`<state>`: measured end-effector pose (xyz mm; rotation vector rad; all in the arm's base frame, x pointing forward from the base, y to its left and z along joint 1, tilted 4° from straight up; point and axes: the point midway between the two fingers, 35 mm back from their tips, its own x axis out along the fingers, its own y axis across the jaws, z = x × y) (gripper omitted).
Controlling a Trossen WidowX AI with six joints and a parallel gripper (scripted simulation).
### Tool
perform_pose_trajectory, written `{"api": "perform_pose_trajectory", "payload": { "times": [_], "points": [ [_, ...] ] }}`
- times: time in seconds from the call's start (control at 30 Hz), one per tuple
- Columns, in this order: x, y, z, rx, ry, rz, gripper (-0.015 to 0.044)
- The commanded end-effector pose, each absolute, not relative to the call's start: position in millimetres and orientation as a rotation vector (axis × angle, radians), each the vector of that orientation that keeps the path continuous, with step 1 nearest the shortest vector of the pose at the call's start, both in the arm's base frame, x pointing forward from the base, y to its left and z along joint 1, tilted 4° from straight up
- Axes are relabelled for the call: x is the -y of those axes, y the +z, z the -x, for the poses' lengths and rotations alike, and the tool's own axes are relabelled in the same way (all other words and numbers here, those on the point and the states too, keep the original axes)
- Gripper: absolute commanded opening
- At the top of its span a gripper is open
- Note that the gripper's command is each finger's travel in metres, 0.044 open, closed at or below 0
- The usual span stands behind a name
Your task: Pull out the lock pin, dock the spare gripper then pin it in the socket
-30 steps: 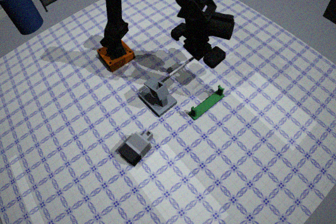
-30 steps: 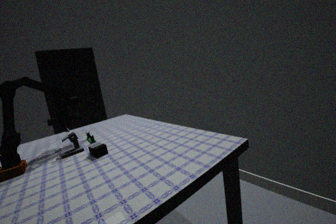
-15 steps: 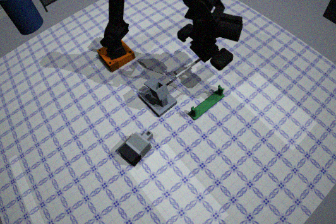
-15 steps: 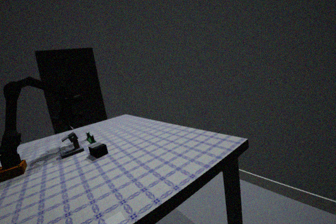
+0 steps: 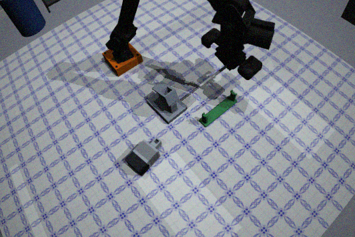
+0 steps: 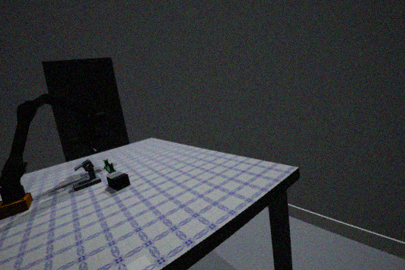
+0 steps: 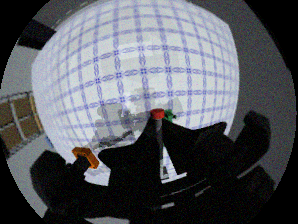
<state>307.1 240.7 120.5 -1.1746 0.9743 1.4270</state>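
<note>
The lock pin (image 5: 210, 79) (image 7: 157, 114) is a thin grey rod with a red head. My gripper (image 5: 229, 67) (image 7: 153, 119) is shut on the pin and holds it slanting in the air. The pin's far end points toward the grey mount (image 5: 164, 95) (image 6: 90, 171) and appears to be outside its socket; the exact end is hard to tell in the dim light. The mount stands upright on its base plate with its tilted socket empty. The spare gripper (image 5: 143, 157) (image 6: 118, 181), a grey and black block with a holed spigot, lies on the table apart from the mount.
A green rack (image 5: 218, 111) (image 6: 109, 166) (image 7: 170, 116) with two uprights stands beside the mount. The arm's orange base (image 5: 123, 63) (image 6: 17, 206) (image 7: 85, 156) is behind the mount. A blue bin (image 5: 23, 10) stands off the table.
</note>
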Motion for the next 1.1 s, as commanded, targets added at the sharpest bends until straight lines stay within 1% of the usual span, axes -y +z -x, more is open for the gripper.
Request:
{"api": "perform_pose_trajectory", "payload": {
  "times": [0.0,0.47,1.07],
  "points": [
    [-246,121,-317,-0.977,1.427,1.171,0.0],
    [-262,122,-351,-0.979,1.42,1.167,0.0],
    [-265,101,-353,-0.972,1.416,1.169,0.0]
  ]
}}
